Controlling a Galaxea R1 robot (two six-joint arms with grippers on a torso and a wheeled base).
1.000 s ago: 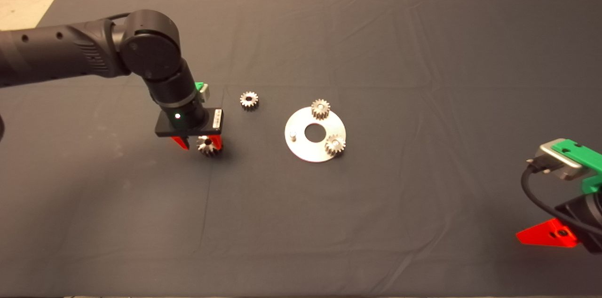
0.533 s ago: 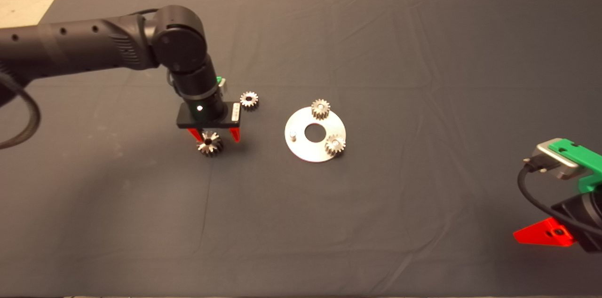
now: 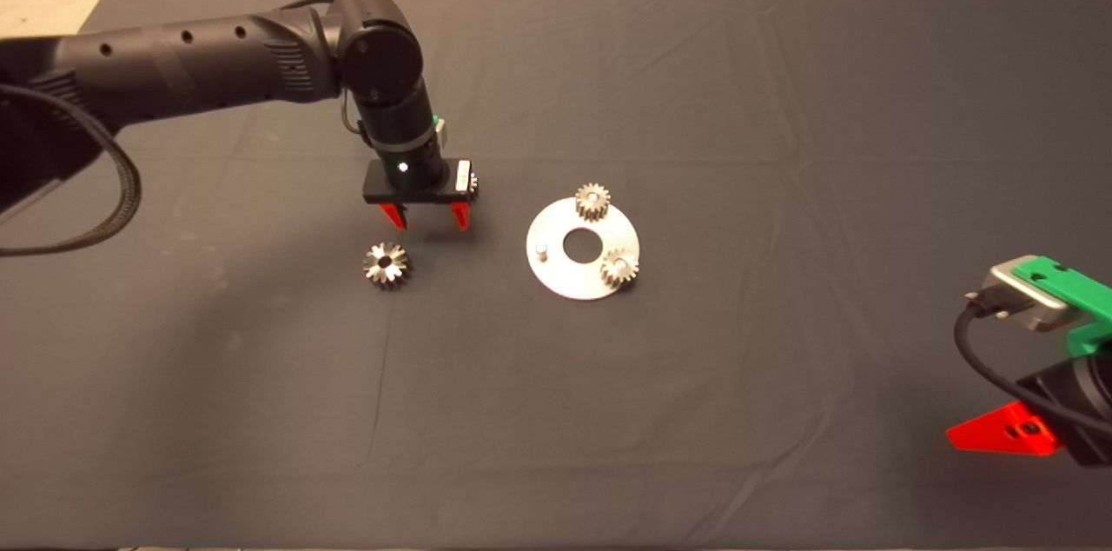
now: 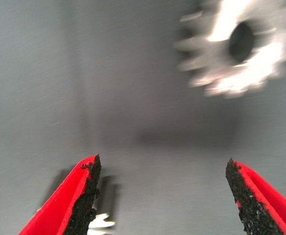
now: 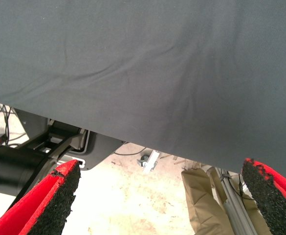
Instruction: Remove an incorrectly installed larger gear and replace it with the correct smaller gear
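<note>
On the mat (image 3: 782, 99), from overhead: left gripper (image 3: 427, 218) spread and empty, near the larger gear (image 3: 386, 264); smaller gear (image 3: 472, 182) mostly hidden behind it. From left wrist: smaller gear's bore plain, ahead of parted fingers (image 4: 79, 196). Right gripper (image 5: 157, 196) parked, open.

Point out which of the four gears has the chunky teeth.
The larger gear, alone on the mat below the left gripper; the other three gears are fine-toothed.

larger gear (image 3: 386, 264) left of plate (image 3: 556, 277) | two gears (image 3: 592, 202) on plate
</note>
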